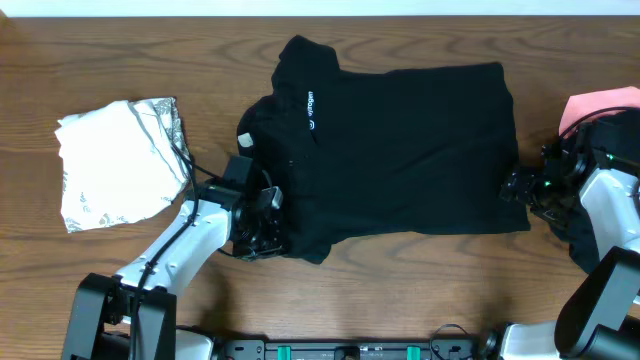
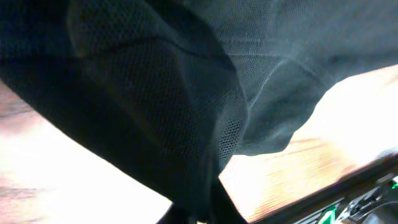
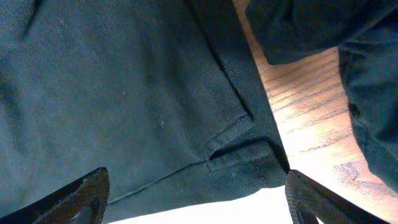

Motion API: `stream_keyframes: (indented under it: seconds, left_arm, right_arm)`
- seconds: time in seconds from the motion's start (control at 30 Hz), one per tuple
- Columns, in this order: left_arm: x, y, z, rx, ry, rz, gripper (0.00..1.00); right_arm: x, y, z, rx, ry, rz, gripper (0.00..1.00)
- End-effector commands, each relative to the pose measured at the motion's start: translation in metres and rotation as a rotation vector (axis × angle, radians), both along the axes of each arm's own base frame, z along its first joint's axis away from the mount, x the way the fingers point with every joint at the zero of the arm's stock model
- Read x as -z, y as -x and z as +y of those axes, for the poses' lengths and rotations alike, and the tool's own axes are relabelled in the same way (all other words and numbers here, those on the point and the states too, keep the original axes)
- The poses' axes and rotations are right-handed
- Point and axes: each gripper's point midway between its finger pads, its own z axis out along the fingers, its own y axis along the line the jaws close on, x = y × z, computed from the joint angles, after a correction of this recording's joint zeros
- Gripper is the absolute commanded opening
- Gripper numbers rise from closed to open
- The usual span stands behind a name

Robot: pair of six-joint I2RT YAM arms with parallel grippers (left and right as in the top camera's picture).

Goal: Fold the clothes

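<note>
we open on the worktop (image 1: pixel 120 270), brown wood right across the frame. spread over its centre is the black shirt (image 1: pixel 400 150), bunched end toward the left, hem toward the right. at the left of the frame lies the white, grey-printed garment (image 1: pixel 115 165), which looks folded into a packet and sits well apart from the action. up in the right corner a pink piece (image 1: pixel 600 105) waits, with another dark garment (image 3: pixel 373 93) near it by the right arm.

now the arms. the left end effector (image 1: pixel 262 222) sits at the shirt's lower left corner. its wrist view is full of black mesh drawn down to a gather at the bottom centre, so we judge it is pinching the shirt there, with that corner off the wood. the right end effector (image 3: pixel 196 196) is at the hem with its fingers (image 3: pixel 81 199) spread wide over the side vent and nothing between them.

smallest of all is the white logo (image 1: pixel 310 108), near the shirt's left end.

we reckon the step in hand is folding the near edge over. to do it well, the right side needs a firm grip on the hem corner first. then both corners should travel together toward the top of the frame, kept level, so the crease runs straight and nothing bunches.
</note>
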Motion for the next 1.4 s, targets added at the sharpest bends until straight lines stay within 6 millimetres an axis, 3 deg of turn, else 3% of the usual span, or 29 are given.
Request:
stream_keyframes:
  seconds: [0.0, 0.2, 0.43, 0.53, 1.37]
  left_arm:
    - [0.002, 0.004, 0.001, 0.000, -0.004, 0.015, 0.06]
    - [-0.011, -0.001, -0.002, 0.001, 0.016, -0.040, 0.06]
    - [-0.052, -0.024, -0.010, 0.000, 0.084, -0.212, 0.06]
    - [-0.059, -0.031, -0.008, -0.006, 0.072, -0.273, 0.06]
    - [-0.063, -0.040, -0.008, -0.024, 0.083, -0.310, 0.06]
  right_arm:
    - [-0.003, 0.001, 0.000, 0.005, -0.007, -0.013, 0.87]
    - [-0.004, -0.004, -0.002, 0.005, 0.002, -0.034, 0.85]
    - [-0.004, -0.005, -0.002, 0.005, 0.002, -0.036, 0.85]
    - [-0.004, -0.004, -0.002, 0.005, 0.002, -0.035, 0.85]
    - [0.004, -0.011, -0.004, 0.005, 0.019, -0.076, 0.84]
